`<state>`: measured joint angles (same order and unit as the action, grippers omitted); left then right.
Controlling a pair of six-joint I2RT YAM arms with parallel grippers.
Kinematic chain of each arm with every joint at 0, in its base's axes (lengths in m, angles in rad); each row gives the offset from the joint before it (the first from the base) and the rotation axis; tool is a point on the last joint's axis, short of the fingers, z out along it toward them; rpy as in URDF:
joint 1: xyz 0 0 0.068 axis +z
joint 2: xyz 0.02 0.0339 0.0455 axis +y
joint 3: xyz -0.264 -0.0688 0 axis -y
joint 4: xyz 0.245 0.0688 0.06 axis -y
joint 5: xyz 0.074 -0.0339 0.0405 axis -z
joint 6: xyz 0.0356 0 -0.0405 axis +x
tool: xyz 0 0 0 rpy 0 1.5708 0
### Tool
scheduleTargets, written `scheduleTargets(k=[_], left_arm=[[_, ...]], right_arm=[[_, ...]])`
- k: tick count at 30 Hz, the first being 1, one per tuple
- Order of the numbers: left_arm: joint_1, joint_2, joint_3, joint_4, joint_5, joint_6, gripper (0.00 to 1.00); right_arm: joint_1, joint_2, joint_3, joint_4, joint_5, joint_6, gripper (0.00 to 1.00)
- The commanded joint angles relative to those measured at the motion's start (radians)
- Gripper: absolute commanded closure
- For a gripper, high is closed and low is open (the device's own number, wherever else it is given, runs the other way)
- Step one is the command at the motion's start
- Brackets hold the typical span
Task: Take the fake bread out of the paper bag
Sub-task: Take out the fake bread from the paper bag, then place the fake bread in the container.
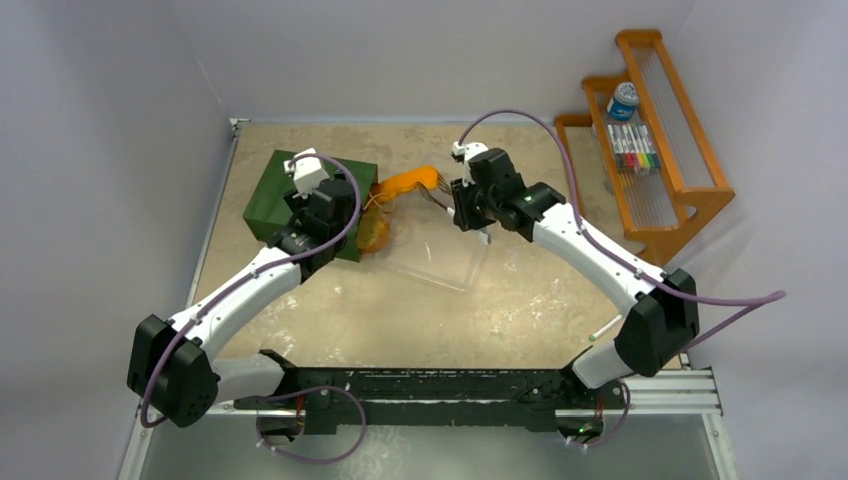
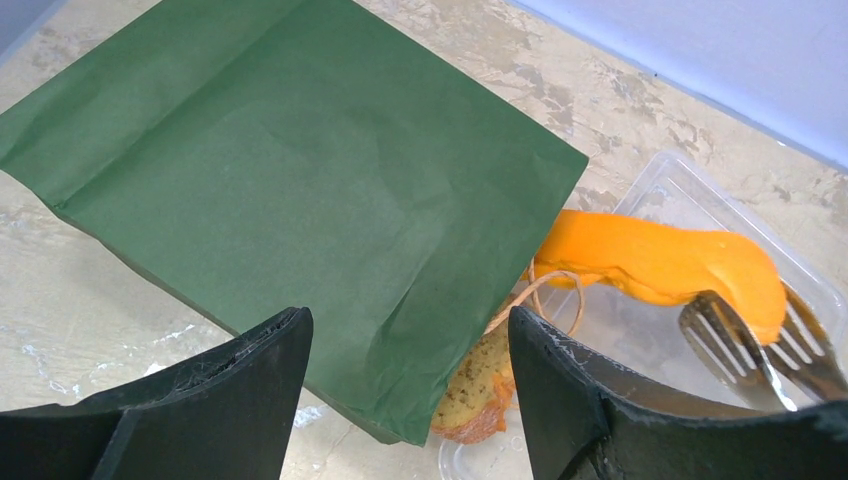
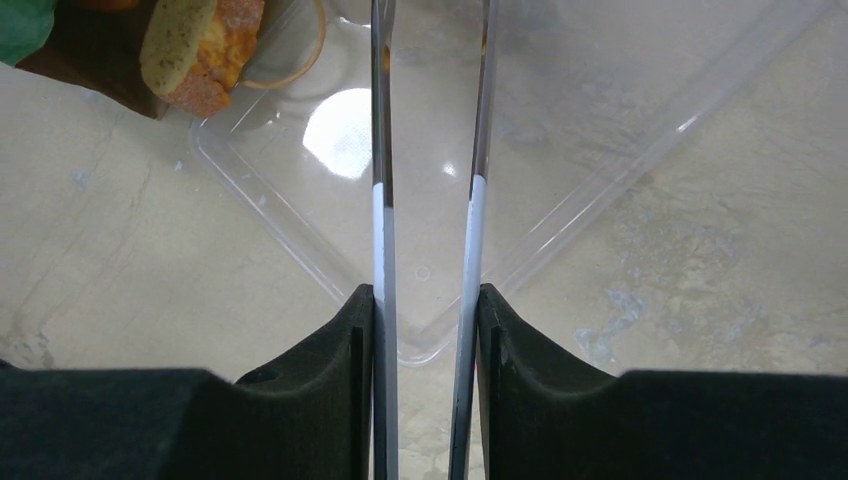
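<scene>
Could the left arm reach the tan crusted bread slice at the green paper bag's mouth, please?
Probably yes: the open left gripper hangs beside the tan crusted bread slice, which pokes uncovered from the dark green paper bag.

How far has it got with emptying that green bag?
Done: nothing yet; the clear tray looks bare. In hand: the right gripper squeezes tongs pinching an orange loaf still partly inside the paper bag. Still to do: a tan slice pokes from its mouth; anything deeper is hidden. The left gripper hangs open.
</scene>
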<state>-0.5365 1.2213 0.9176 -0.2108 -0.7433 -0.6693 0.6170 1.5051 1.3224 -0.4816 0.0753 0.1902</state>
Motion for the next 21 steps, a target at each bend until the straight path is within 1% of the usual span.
scheduleTargets(k=[1,13,16,21], left_arm=[[0.009,0.010,0.013,0.006,-0.001,-0.015,0.28],[0.009,0.010,0.015,0.002,0.013,-0.030,0.29],[0.009,0.007,0.016,0.001,0.015,-0.030,0.29],[0.008,0.002,0.016,-0.005,0.017,-0.029,0.29]], right_arm=[[0.001,-0.081,0.035,0.013,0.042,0.043,1.00],[0.002,-0.167,-0.018,0.000,0.161,0.131,1.00],[0.003,-0.189,-0.029,-0.032,0.166,0.167,1.00],[0.002,-0.211,-0.069,-0.060,0.225,0.217,1.00]])
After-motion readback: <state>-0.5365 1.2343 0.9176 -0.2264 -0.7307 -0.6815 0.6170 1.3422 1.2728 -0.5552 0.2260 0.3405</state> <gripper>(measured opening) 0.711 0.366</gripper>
